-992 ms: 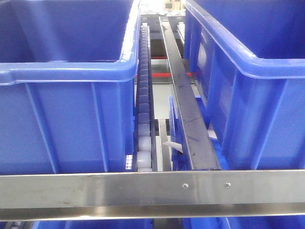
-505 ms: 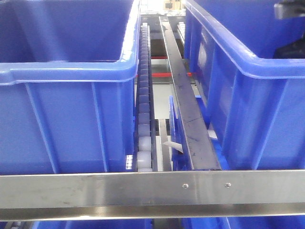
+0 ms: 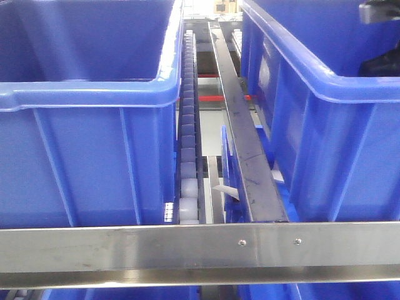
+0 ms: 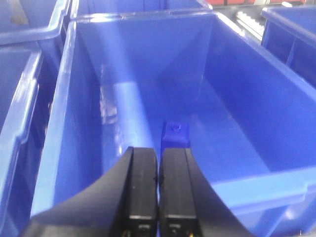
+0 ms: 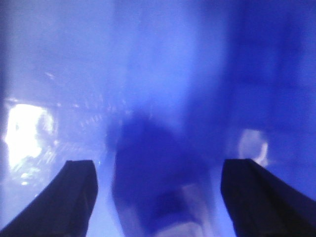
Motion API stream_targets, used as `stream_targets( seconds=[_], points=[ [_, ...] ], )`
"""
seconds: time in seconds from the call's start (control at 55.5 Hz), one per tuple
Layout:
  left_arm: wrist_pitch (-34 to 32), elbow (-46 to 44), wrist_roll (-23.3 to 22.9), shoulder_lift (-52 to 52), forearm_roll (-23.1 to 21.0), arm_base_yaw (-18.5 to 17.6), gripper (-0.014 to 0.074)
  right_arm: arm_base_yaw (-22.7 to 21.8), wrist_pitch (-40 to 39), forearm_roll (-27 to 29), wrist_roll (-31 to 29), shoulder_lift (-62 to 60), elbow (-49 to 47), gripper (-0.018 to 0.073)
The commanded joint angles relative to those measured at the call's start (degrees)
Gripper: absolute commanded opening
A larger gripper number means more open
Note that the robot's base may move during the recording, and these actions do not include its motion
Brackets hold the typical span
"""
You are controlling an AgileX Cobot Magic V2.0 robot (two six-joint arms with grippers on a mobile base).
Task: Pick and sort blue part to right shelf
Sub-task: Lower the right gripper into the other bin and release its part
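Note:
In the right wrist view my right gripper (image 5: 159, 165) is open, low inside a blue bin. A blurred dark blue part (image 5: 153, 173) sits between its two black fingers (image 5: 74, 192); I cannot tell whether they touch it. In the left wrist view my left gripper (image 4: 158, 150) is shut with nothing between its pads, hovering over the near end of a blue bin (image 4: 64, 123). A small blue part (image 4: 175, 132) lies on that bin's floor just beyond the fingertips. A dark piece of the right arm (image 3: 378, 12) shows over the right bin (image 3: 325, 81) in the front view.
A second large blue bin (image 3: 87, 94) stands on the left. A roller track (image 3: 189, 125) and a dark metal rail (image 3: 240, 131) run between the two bins. A steel crossbar (image 3: 200, 250) spans the front. More blue bins (image 4: 291, 29) flank the left wrist's bin.
A dark piece of the right arm came into view over the right bin at the top right of the front view. Bins and rails have not moved.

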Motion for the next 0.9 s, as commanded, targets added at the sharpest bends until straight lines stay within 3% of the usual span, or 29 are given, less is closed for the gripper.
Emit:
stream_targets(
  seconds=[0.0, 0.162, 0.325, 0.469, 0.667, 0.883],
  points=[
    [-2.05, -2.35, -0.81, -0.83, 0.19, -0.45, 0.0122, -0.40, -1.77, -0.90, -0.52, -5.75, -1.98, 0.0567],
    [1.44, -2.35, -0.80, -6.55, 0.19, -0.45, 0.0122, -0.40, -1.70, -0.84, -0.52, -12.62, -0.54, 0.0473],
    [8.59, -2.35, -0.80, -14.08, 2.17, -0.45, 0.0122, -0.40, -2.22, -0.27, -0.52, -21.84, 5.07, 0.0316],
    [15.05, -3.05, -0.80, -13.19, 2.96, -0.45, 0.0122, -0.23, -3.66, 0.65, -0.52, -32.04, 12.35, 0.0188],
    [10.73, -3.05, -0.80, -13.84, 2.96, -0.45, 0.0122, -0.03, -6.16, 1.55, -0.52, -48.45, 23.39, 0.0120],
    [7.62, -2.94, -0.80, -13.84, 2.96, -0.45, 0.0122, -0.03, -6.00, 1.82, -0.52, -70.71, 33.93, 0.0120]
  ],
)
